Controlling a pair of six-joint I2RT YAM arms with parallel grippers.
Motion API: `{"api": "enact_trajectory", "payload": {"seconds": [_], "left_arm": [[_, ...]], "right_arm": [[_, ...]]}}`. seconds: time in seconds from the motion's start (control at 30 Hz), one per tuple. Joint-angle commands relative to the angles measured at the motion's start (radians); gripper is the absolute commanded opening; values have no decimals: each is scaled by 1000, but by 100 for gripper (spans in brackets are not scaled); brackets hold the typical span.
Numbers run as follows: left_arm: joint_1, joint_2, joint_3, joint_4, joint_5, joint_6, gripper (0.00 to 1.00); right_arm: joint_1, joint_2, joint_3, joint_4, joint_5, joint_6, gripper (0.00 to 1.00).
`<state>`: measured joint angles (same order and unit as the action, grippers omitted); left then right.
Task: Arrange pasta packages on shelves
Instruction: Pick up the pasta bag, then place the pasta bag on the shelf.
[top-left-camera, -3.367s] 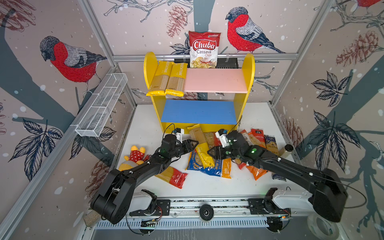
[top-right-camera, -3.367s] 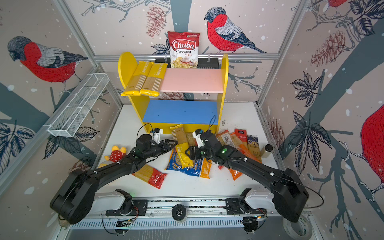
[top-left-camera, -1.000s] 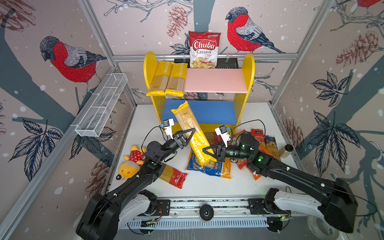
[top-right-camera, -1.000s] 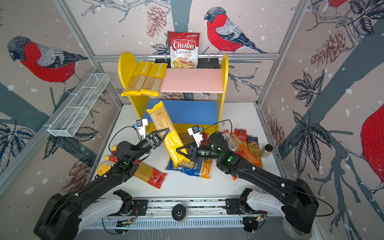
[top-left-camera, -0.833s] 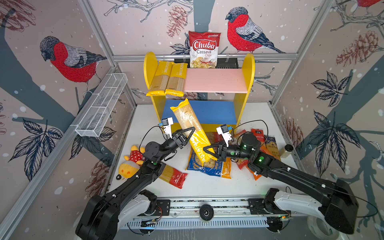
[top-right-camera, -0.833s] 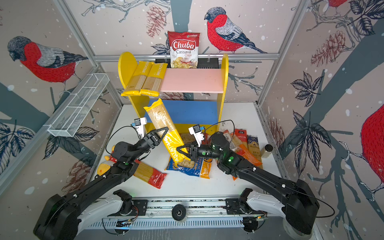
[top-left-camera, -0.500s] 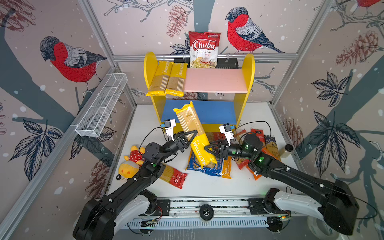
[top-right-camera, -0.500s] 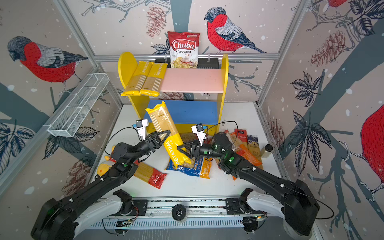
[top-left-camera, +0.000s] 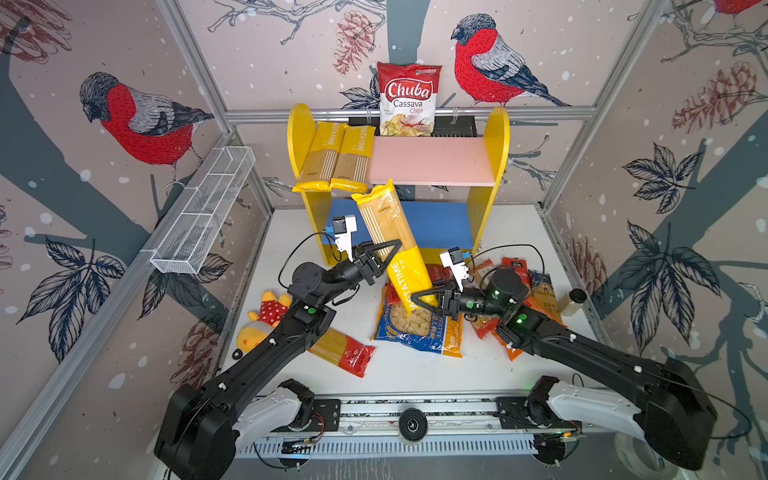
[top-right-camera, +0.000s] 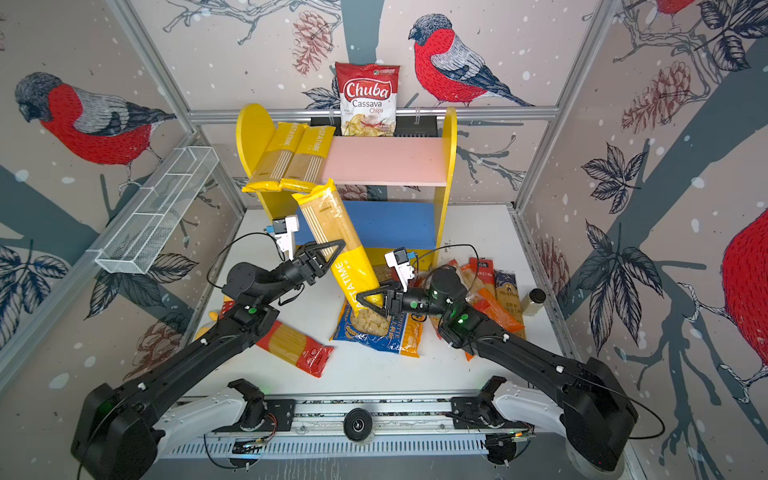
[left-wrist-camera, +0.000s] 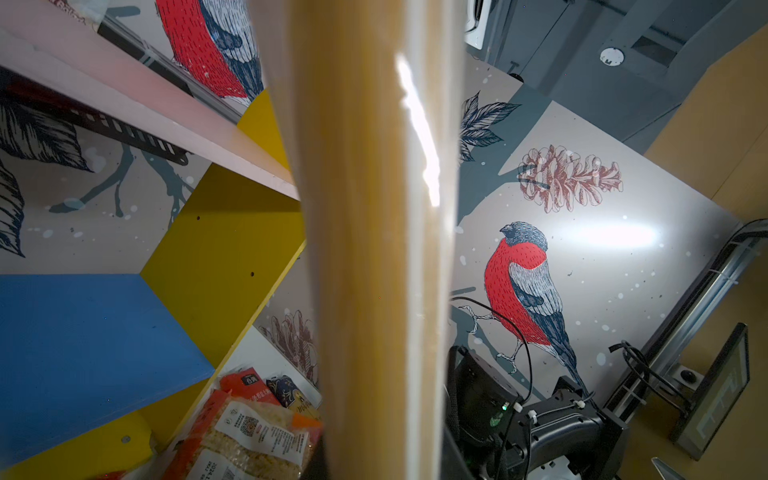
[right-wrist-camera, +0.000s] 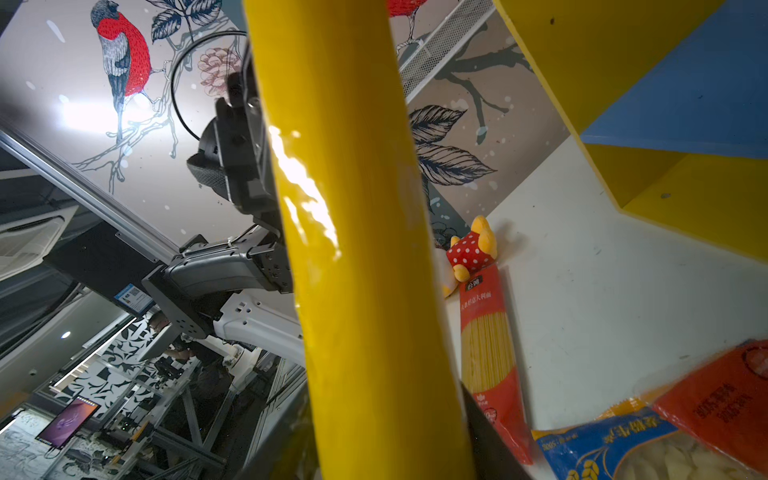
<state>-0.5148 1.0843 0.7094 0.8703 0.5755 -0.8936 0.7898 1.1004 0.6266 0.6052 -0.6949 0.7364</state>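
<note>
A long yellow PASTATIME pasta package (top-left-camera: 399, 232) (top-right-camera: 340, 230) hangs tilted above the table, its upper end near the front edge of the pink board (top-left-camera: 436, 162). My left gripper (top-left-camera: 392, 249) (top-right-camera: 336, 249) is shut on its middle; the pack (left-wrist-camera: 374, 249) fills that wrist view. My right gripper (top-left-camera: 417, 297) (top-right-camera: 365, 297) is closing on its lower yellow end (right-wrist-camera: 353, 249), one finger (right-wrist-camera: 478, 436) pressing its edge. Two more yellow packs (top-left-camera: 332, 156) lie on the pink board of the shelves (top-left-camera: 496, 137). The blue board (top-left-camera: 440, 224) is bare.
A blue short-pasta bag (top-left-camera: 415, 332), a red spaghetti pack (top-left-camera: 345, 351) and a pile of red and orange bags (top-left-camera: 515, 274) lie on the table. A plush toy (top-left-camera: 268, 311), a small bottle (top-left-camera: 575, 297), a wire basket (top-left-camera: 203, 212) and a Chuba bag (top-left-camera: 409, 97) surround them.
The yellow pack has left the pile, and its upper end has risen toward the pink board. The left jaws closed on it. The right jaws are closing in.
</note>
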Motion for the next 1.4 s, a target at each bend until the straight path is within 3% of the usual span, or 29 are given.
{"api": "enact_trajectory", "payload": {"seconds": [0.0, 0.13, 0.2, 0.4, 0.53, 0.67, 0.73, 0.83, 1.2, 1.3, 1.37], "left_arm": [[3, 28, 42, 113, 30, 4, 3], [21, 58, 82, 103, 42, -4, 12], [38, 65, 105, 83, 47, -2, 22], [91, 57, 149, -30, 38, 27, 52], [121, 21, 136, -92, 7, 48, 64], [128, -47, 111, -202, -51, 136, 66], [128, -83, 86, -247, -89, 174, 66], [128, -136, 53, -337, -145, 226, 66], [128, -250, -45, -441, -228, 274, 66], [128, -248, -56, -437, -223, 268, 66], [128, -245, -69, -420, -219, 258, 65]], "right_arm": [[-14, -15, 13, 121, 32, 24, 43], [-24, -10, 42, 156, 32, 34, 27], [-31, -7, 69, 162, 41, 34, 22], [-53, 41, 154, 227, 101, 73, 14], [-71, 122, 273, 239, 130, 126, 9], [-79, 229, 441, 190, 215, 239, 5], [-83, 271, 543, 66, 290, 302, 10], [-89, 333, 673, -43, 356, 401, 7], [-62, 554, 951, -197, 401, 561, 2], [-48, 590, 1004, -227, 412, 577, 6], [-43, 610, 1023, -234, 427, 587, 17]]}}
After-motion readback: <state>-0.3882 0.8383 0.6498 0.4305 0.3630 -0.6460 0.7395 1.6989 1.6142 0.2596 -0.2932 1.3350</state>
